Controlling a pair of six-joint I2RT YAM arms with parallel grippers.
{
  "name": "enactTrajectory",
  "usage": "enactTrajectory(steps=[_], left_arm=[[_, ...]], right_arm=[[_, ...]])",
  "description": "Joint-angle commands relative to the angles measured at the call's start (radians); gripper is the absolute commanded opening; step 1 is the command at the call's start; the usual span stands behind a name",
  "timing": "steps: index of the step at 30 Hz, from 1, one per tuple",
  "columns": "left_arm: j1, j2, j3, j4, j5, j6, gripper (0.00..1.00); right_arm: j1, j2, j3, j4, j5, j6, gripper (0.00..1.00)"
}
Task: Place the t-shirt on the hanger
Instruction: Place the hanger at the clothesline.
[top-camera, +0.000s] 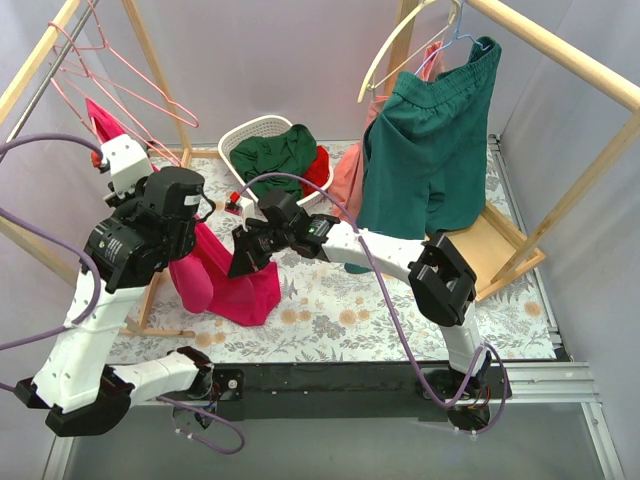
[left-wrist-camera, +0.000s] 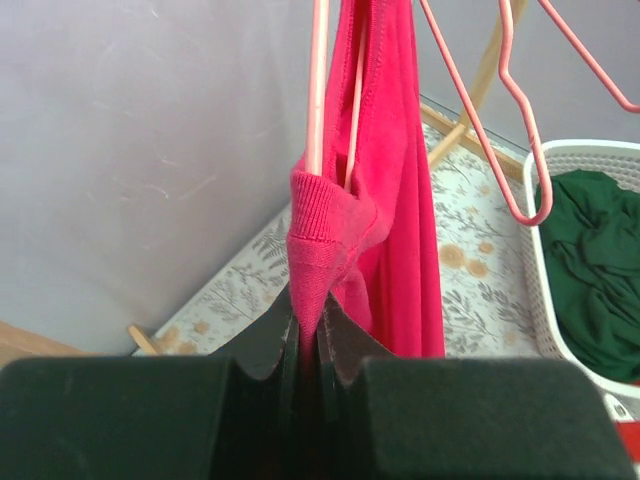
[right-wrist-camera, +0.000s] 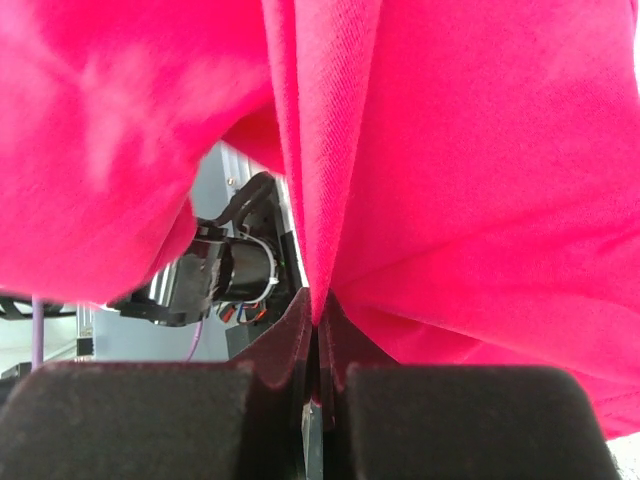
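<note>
- upper left of the overhead view: spare hangers (left-wrist-camera: 503, 40) dangle from a wooden rack (top-camera: 150, 55).
- left gripper (left-wrist-camera: 308, 330), center-bottom of its wrist view: fingers pressed together on the ribbed edge of the t-shirt (top-camera: 225, 285), just under the spot where the hanger (left-wrist-camera: 318, 90) runs down into that fold.
- the t-shirt hangs from the upper left of the overhead frame and drapes down to the middle, between the two arms. only one side appears to sit on the wire.
- right gripper (right-wrist-camera: 315, 320), center of the overhead view: fingers clamped on a lower fold of the cloth, which fills its wrist view.
- just left of center: a white basket (top-camera: 240, 135) holds a green garment (top-camera: 280, 155), well clear of the work.
- risk, as judged: a hard pull from the right arm could drag the ribbed edge off the wire or swing the hanger off the rack.
- risk, as judged: the wire could snag the spare hangers beside it, or the left pinch could slip on the thin edge.
</note>
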Motion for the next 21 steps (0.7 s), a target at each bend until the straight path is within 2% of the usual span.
enactTrajectory(steps=[1,5,7,8,9,10,11,12,13,15,17,20,21], left_arm=[[0.025,0.008,0.035,0.182,-0.174,0.170,0.00],[0.028,-0.036,-0.071,0.385,-0.225,0.363,0.00],[0.028,-0.070,-0.150,0.617,-0.292,0.500,0.00],[0.028,-0.119,-0.199,0.757,-0.309,0.746,0.00],[0.028,-0.154,-0.330,1.109,-0.315,0.889,0.00],[0.028,-0.183,-0.388,1.291,-0.315,1.022,0.00],[0.028,-0.217,-0.449,1.471,-0.322,1.286,0.00],[0.028,-0.217,-0.499,1.596,-0.331,1.365,0.00],[0.028,-0.214,-0.494,1.608,-0.337,1.361,0.00],[0.028,-0.194,-0.461,1.445,-0.351,1.222,0.00],[0.028,-0.184,-0.459,1.442,-0.351,1.221,0.00],[0.028,-0.171,-0.450,1.459,-0.338,1.241,0.00],[0.028,-0.168,-0.445,1.465,-0.332,1.249,0.00]], right_arm=[[0.017,-0.008,0.032,-0.063,-0.043,-0.017,0.06],[0.017,-0.017,0.015,-0.074,-0.037,-0.026,0.06],[0.019,-0.021,0.006,-0.077,-0.036,-0.034,0.06],[0.019,-0.021,0.006,-0.078,-0.034,-0.034,0.06],[0.017,-0.019,0.003,-0.080,-0.033,-0.035,0.06],[0.019,-0.019,0.003,-0.084,-0.034,-0.037,0.06],[0.019,-0.017,0.003,-0.086,-0.034,-0.040,0.06],[0.019,-0.017,0.003,-0.089,-0.034,-0.041,0.05],[0.019,-0.019,0.004,-0.095,-0.034,-0.043,0.06],[0.019,-0.021,0.003,-0.101,-0.033,-0.049,0.05],[0.020,-0.019,0.010,-0.111,-0.030,-0.049,0.05],[0.029,-0.031,0.003,-0.123,0.013,-0.057,0.18],[0.048,-0.065,-0.008,-0.123,0.054,-0.078,0.33]])
